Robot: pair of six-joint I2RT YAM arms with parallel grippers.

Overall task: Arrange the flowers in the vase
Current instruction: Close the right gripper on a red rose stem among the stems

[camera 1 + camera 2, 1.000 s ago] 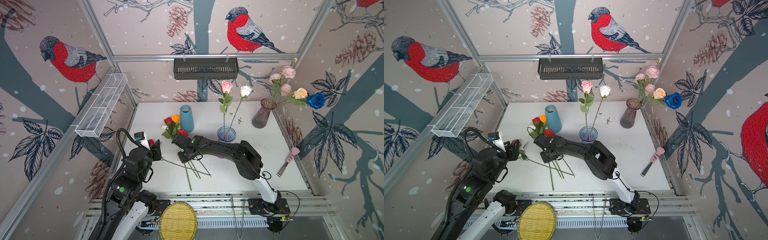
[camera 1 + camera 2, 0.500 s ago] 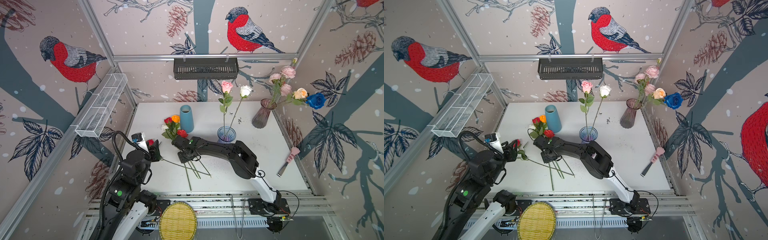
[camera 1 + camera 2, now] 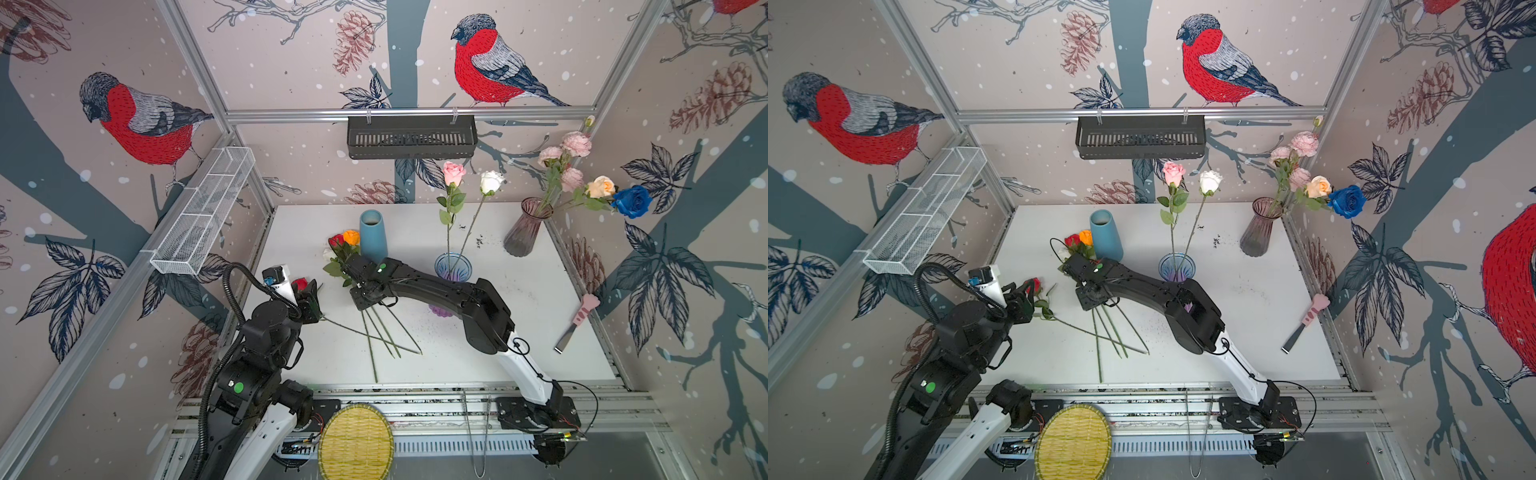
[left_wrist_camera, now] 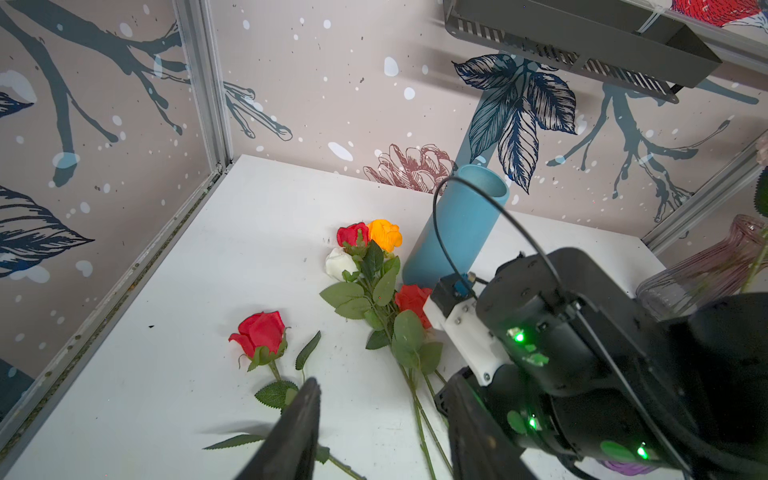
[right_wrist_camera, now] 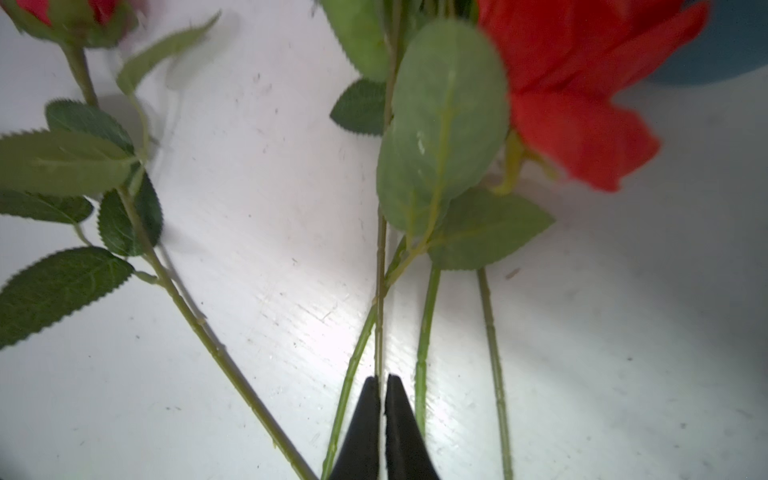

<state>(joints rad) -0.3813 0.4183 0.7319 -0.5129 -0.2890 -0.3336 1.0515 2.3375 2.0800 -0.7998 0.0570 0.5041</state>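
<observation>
Right gripper is pinched almost fully together on one thin rose stem, right down at the white table. That stem belongs to a loose bunch of roses lying flat there, with two red blooms, an orange and a white. The heads point to the far side and the stems fan out toward the near edge.

Left gripper hangs with its jaws well apart and nothing between them. It's high above the table, facing a single red rose, which lies left of the bunch with its stem crossing the others.

Right behind the bunch a tall blue vase stands upright. To its right is a round clear glass vase with a pink and a white rose in it. In the far right corner, a smoky purple vase holds pink carnations, a peach rose and a blue rose, all leaning right. A pink-handled knife lies by the right edge.

The tabletop is scuffed, with dark specks. The walls are bullfinch-and-pinecone wallpaper on an aluminium frame. A black basket hangs on the far rail, a white wire shelf sits on the left wall, and a woven yellow tray is at the near edge.
</observation>
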